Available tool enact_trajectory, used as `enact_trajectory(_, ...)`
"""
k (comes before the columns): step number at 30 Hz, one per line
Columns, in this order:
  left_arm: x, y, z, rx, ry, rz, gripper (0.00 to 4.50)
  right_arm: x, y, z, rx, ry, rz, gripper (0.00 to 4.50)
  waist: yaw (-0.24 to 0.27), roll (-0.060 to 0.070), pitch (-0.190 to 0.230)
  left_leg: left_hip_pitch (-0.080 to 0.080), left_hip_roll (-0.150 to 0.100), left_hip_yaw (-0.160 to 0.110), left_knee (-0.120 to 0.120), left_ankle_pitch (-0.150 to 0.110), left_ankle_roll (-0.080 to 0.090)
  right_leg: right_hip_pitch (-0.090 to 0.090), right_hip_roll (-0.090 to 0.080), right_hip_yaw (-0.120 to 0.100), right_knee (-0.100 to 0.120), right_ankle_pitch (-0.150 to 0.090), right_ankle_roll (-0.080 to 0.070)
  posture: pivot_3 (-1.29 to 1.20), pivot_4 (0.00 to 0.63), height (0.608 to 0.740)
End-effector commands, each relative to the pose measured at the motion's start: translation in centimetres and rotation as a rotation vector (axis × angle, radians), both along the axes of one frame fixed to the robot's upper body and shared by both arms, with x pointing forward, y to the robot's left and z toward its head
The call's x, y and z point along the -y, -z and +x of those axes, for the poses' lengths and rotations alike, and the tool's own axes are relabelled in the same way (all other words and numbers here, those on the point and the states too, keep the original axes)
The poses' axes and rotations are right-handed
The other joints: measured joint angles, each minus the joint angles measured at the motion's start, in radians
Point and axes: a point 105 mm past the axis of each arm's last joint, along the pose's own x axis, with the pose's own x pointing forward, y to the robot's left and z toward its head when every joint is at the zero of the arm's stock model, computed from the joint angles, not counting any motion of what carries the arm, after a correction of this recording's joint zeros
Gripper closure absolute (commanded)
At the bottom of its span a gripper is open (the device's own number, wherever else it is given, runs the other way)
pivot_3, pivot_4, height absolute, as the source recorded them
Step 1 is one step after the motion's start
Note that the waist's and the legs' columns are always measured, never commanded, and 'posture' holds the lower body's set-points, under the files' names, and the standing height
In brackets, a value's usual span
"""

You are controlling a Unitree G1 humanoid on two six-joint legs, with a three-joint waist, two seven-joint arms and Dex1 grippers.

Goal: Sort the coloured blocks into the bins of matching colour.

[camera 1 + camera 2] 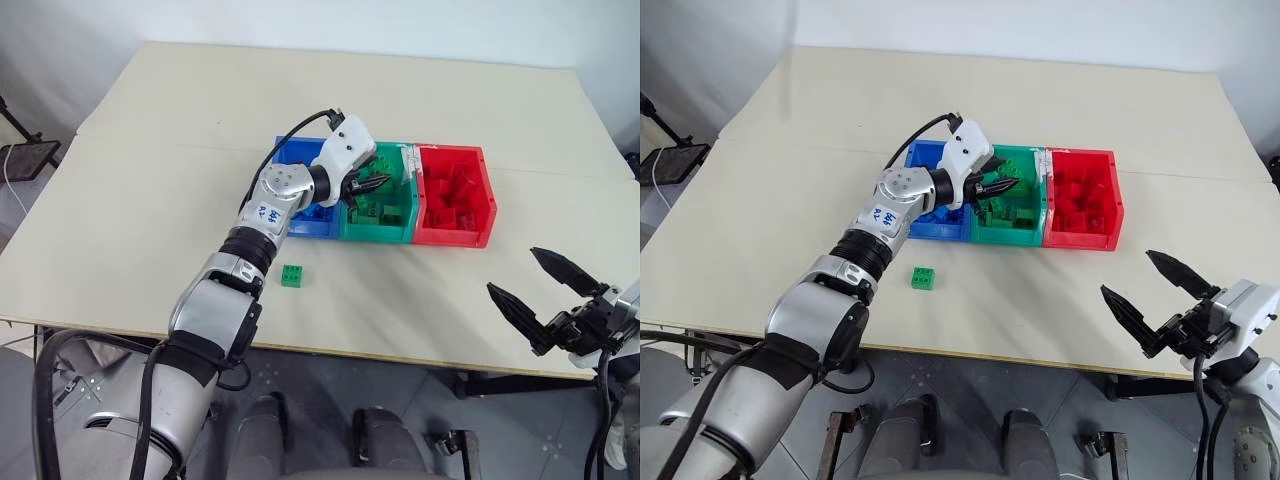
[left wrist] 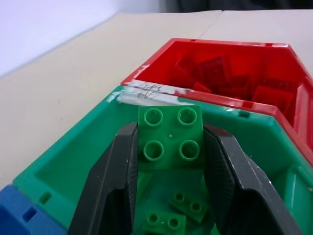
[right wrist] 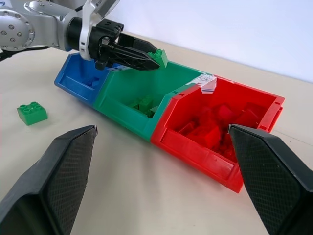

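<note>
My left gripper (image 1: pixel 375 183) hangs over the green bin (image 1: pixel 372 230), shut on a green block (image 2: pixel 170 139) whose studs show between its two fingers. That block (image 3: pixel 159 57) is above the bin's far side. Green bricks (image 1: pixel 385 212) lie on the bin's floor. A second green block (image 1: pixel 293 275) sits loose on the table in front of the blue bin (image 1: pixel 290 148). The red bin (image 1: pixel 455 237) holds several red bricks (image 1: pixel 450 190). My right gripper (image 1: pixel 512 269) is open and holds nothing, near the table's front right edge.
The three bins stand joined in a row at the table's middle, blue on the left, green in the centre, red on the right. My left forearm crosses over the blue bin. A dark stand (image 1: pixel 25 155) is off the table's left edge.
</note>
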Motion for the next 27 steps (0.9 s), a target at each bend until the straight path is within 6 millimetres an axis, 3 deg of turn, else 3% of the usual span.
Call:
enact_trajectory(1,0.5,-2.2,-0.9,0.065,0.089,-0.033,1.42,-0.1,-1.6,-0.4,0.073,0.001,-0.023,0.0,0.0,0.0,0.0,0.0,0.0,0.0,0.001,0.0,0.0,0.001,0.0,0.0,0.0,0.0,0.0,0.0,0.15,0.74)
enact_trajectory(5,-1.1,-2.3,-2.0,0.117,0.171,-0.024,0.15,-1.0,-1.7,0.3,0.077,-0.068,-0.038,0.0,-0.005,0.0,0.0,0.0,0.0,0.0,0.001,0.0,0.0,0.001,0.0,0.0,0.0,0.0,0.0,0.0,0.15,0.74)
enact_trajectory(6,-1.9,-2.2,-2.4,0.126,0.199,-0.016,0.03,-1.2,-1.6,0.5,0.074,-0.09,-0.043,0.0,-0.007,0.0,0.0,0.001,0.0,0.0,0.0,0.0,0.0,0.001,0.0,0.001,0.0,0.0,0.0,0.0,0.15,0.74)
enact_trajectory(11,-6.6,-0.6,-4.5,0.122,0.268,0.031,0.03,-2.5,-1.1,1.0,0.031,-0.226,-0.09,0.0,-0.013,0.001,0.0,0.002,0.002,0.001,0.0,0.0,-0.001,0.0,0.002,0.001,0.003,0.0,-0.001,0.0,0.15,0.74)
enact_trajectory(15,-12.6,1.2,-7.5,0.099,0.285,0.034,0.03,-4.0,0.1,1.3,-0.024,-0.381,-0.165,0.0,-0.024,0.001,0.0,0.002,0.003,0.002,0.002,0.0,-0.001,0.001,0.003,0.002,0.003,0.0,-0.001,0.0,0.15,0.74)
enact_trajectory(22,-21.0,4.4,-11.4,-0.031,0.078,0.053,0.03,-5.3,0.7,2.2,-0.037,-0.532,-0.207,0.0,-0.024,0.001,0.0,0.003,0.004,0.001,0.002,-0.001,0.001,0.002,0.003,0.003,0.005,-0.001,-0.001,0.0,0.15,0.74)
enact_trajectory(25,-25.1,6.2,-12.7,-0.073,-0.068,0.064,0.03,-4.9,1.2,2.3,-0.063,-0.564,-0.231,0.0,-0.026,0.0,-0.001,0.004,0.004,0.001,0.002,-0.003,0.005,0.002,0.002,0.002,0.005,-0.001,-0.002,0.0,0.15,0.74)
enact_trajectory(27,-26.3,6.5,-13.5,-0.082,-0.113,0.058,0.03,-4.2,1.7,2.3,-0.084,-0.573,-0.253,0.0,-0.026,0.0,-0.001,0.004,0.004,0.001,0.002,-0.004,0.005,0.002,0.002,0.003,0.005,-0.001,-0.002,0.0,0.15,0.74)
